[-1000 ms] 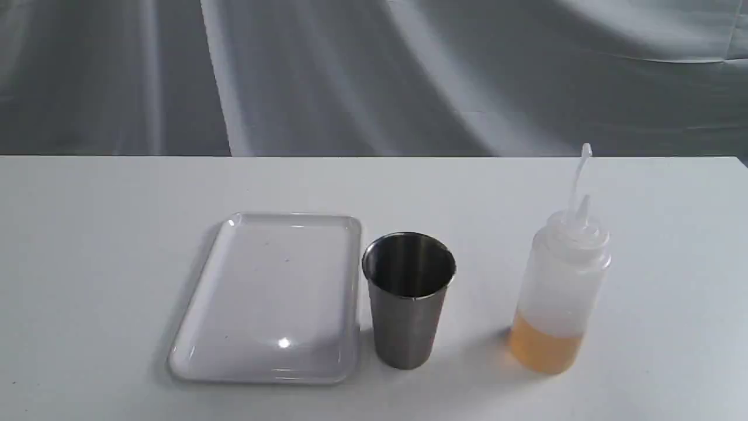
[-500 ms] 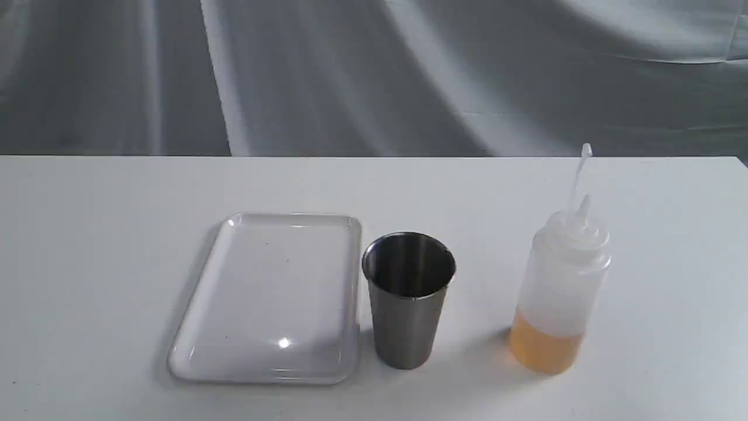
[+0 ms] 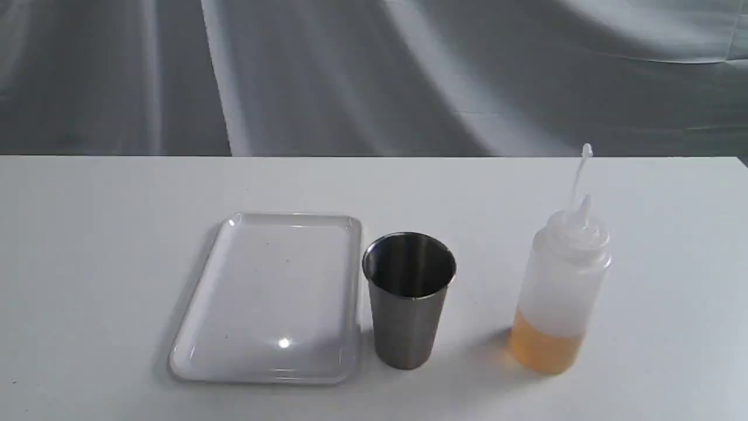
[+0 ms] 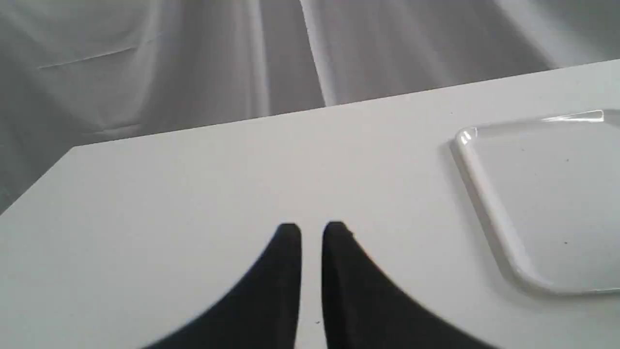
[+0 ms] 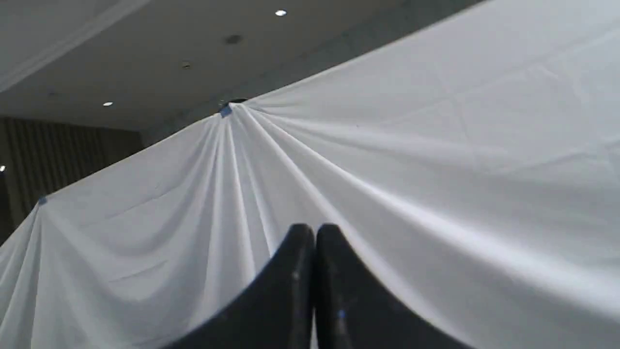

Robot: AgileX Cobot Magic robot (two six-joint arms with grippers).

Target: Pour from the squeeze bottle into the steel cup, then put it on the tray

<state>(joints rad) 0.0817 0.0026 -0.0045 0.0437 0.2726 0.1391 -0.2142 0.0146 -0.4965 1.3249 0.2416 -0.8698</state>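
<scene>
No change noted across the last second: in the exterior view, bottle, cup and tray are found in the same places, and no arm has entered that view.

Squeeze bottle [image 3: 561,292] stands upright on the table [image 3: 117,234], to the right, well apart from the cup; amber liquid is seen in its lower part only, and the cap strap sticks up beside the nozzle. Steel cup [image 3: 408,310] stands upright in the middle, just beside the tray's right edge; whether they touch cannot be told. Tray [image 3: 274,280] lies flat to the left, nothing on it.

Left gripper [image 4: 312,232] is held over bare table, near a tray corner; jaws are narrowly parted, nothing between them. Right gripper [image 5: 315,232] is pointed up at the draped cloth [image 5: 387,169], away from the table; jaws are pressed together, nothing held.

Judgement: the task is not yet begun. The bottle is untouched and nothing is poured. A reach for the bottle is expected first, probably by the right arm, whose jaws would need to be opened wide.
</scene>
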